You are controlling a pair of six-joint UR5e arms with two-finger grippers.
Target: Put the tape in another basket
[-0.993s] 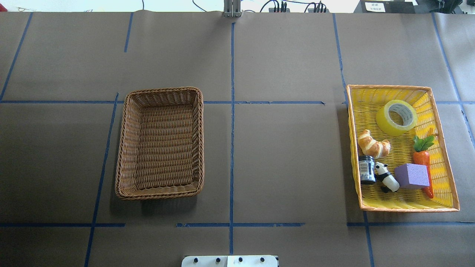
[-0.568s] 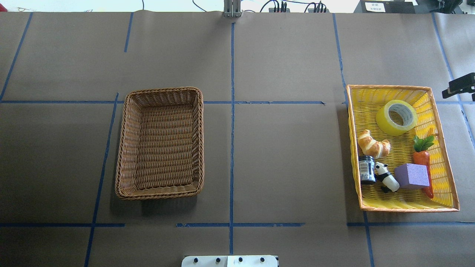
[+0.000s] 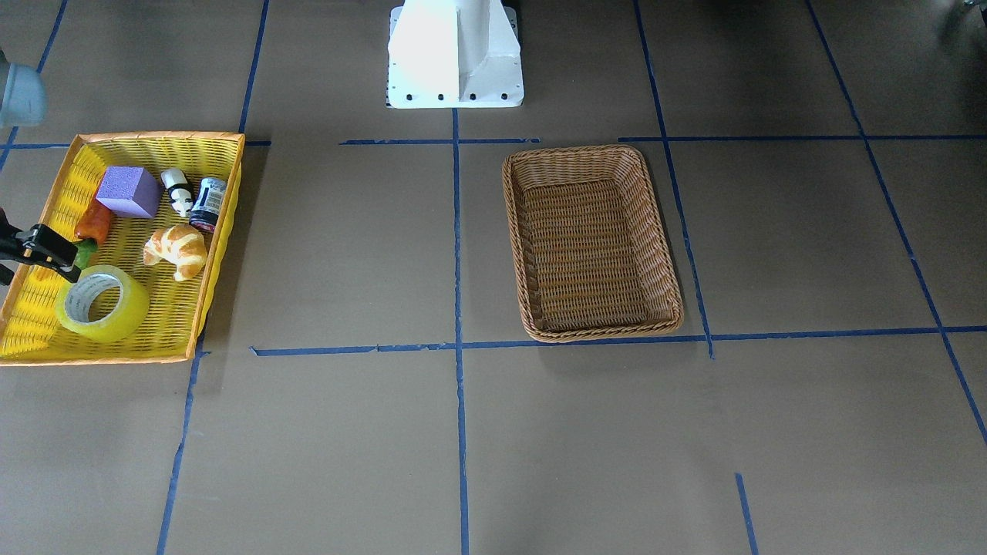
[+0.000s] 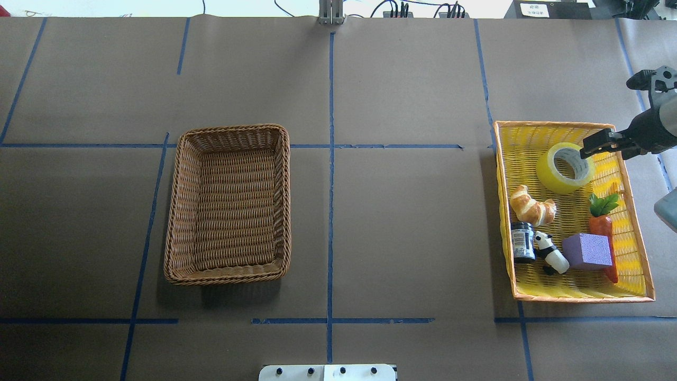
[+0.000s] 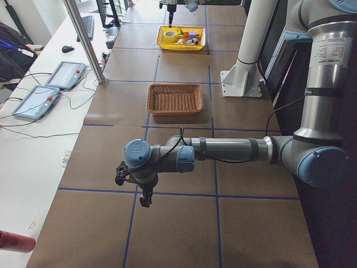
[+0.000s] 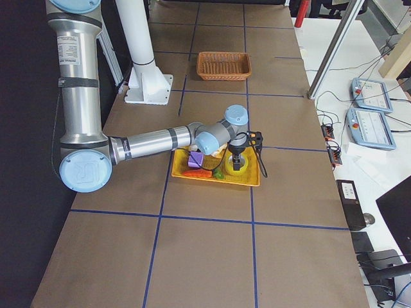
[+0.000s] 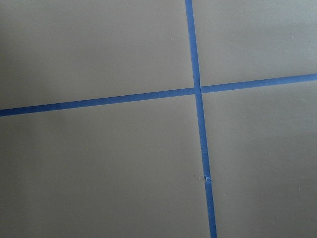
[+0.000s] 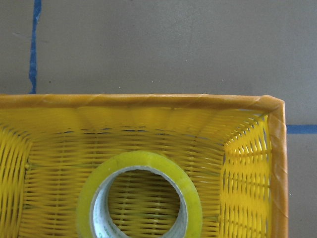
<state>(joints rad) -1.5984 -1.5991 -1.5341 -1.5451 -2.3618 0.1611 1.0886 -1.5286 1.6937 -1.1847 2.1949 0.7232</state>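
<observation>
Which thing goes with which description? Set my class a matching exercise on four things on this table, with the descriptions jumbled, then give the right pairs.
Things:
1. tape
2. basket
3. purple cube
4. panda

Descriptions:
A. between the dark jar and the purple cube
B. empty, brown wicker
C. at the end of the yellow tray farthest from the robot
D. beside the carrot

Pairs: 1-C, 2-B, 3-D, 4-A
</observation>
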